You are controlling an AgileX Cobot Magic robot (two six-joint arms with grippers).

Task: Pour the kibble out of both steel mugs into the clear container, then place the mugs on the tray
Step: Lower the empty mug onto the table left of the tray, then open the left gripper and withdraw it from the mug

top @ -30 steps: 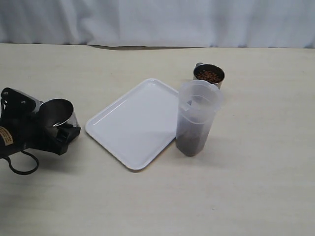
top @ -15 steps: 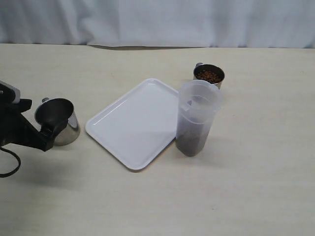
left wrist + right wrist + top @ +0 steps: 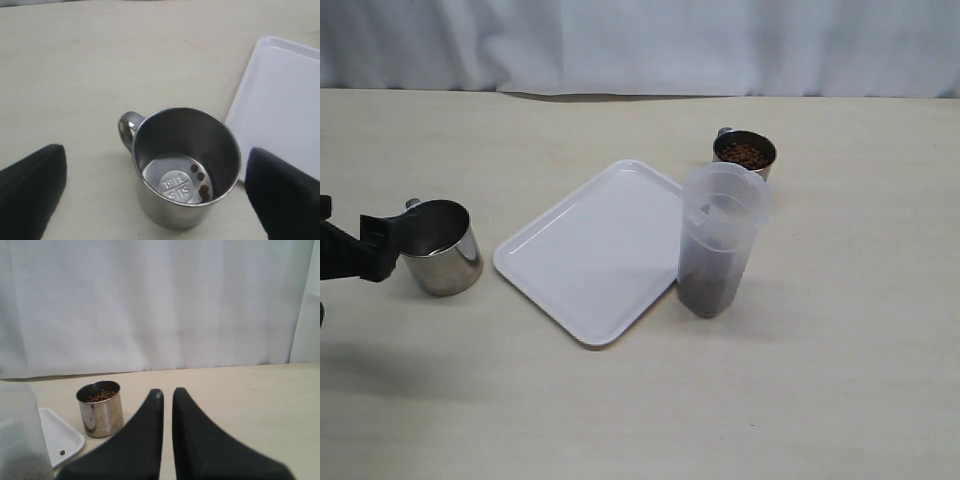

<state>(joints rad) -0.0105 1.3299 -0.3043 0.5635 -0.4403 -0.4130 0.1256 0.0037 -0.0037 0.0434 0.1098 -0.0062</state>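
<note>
An almost empty steel mug (image 3: pixel 442 260) stands upright on the table left of the white tray (image 3: pixel 590 255). My left gripper (image 3: pixel 375 250) sits just left of it. In the left wrist view my left gripper (image 3: pixel 156 157) is open wide. Its fingers (image 3: pixel 32 187) flank the mug (image 3: pixel 182 165) without touching it, and a few kibble pellets (image 3: pixel 201 183) lie inside. The clear container (image 3: pixel 718 240) holds dark kibble (image 3: pixel 705 285) low down. Behind it stands the second mug (image 3: pixel 745 153), full of kibble. My right gripper (image 3: pixel 167 392) is shut, empty, and faces that mug (image 3: pixel 100 407).
White curtain runs along the table's far edge. One stray pellet (image 3: pixel 62 452) lies on the tray corner (image 3: pixel 65 437) in the right wrist view, with the container's wall (image 3: pixel 17 435) at that picture's edge. My right gripper does not show in the exterior view.
My left gripper drew back up and to the left from the mug. Tray, container and second mug have not moved.
</note>
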